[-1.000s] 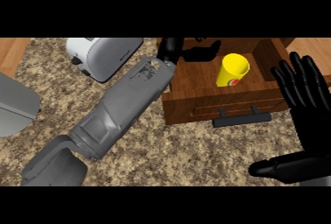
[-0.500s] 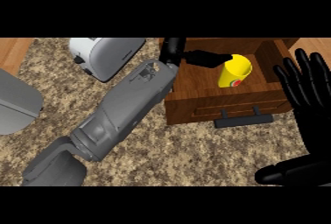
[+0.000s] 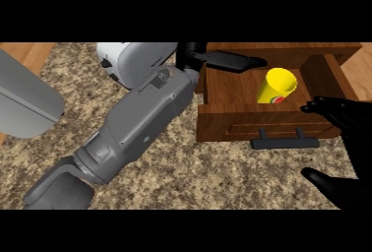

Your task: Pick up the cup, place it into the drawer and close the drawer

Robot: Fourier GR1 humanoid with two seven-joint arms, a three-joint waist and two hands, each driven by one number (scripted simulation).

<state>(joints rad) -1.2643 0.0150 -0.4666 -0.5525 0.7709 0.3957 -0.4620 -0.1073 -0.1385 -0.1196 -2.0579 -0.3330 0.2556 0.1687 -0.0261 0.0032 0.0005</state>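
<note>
Cup: the yellow cup is inside the open wooden drawer, right of the middle. It looks tilted, though I cannot tell whether it stands or leans on the drawer's floor.
Left hand: the left hand is over the drawer's back left corner with its fingers straight and nothing in it. It is clear of the cup.
Right hand: the right hand is at the view's right edge, just beside the right end of the drawer's front. Its fingers are relaxed and it holds nothing.
Drawer: it is pulled well out over the speckled surface, with the black handle on the front panel facing the robot.
Nearby: a white toaster sits just left of the left forearm, apart from the drawer.
Step in hand: the placing looks done, and closing the drawer is what remains.
Doing it well: lift the left hand up and back out of the drawer first, so the closing front cannot trap it. Then lay the right hand's straight fingers flat on the front panel near the handle rather than at the corner. Push straight along the drawer's run so it does not skew.
Pace: an even, slow push should keep the tilted cup from tipping or rolling.
Risk: a push at the right end alone could jam the drawer partway.
</note>
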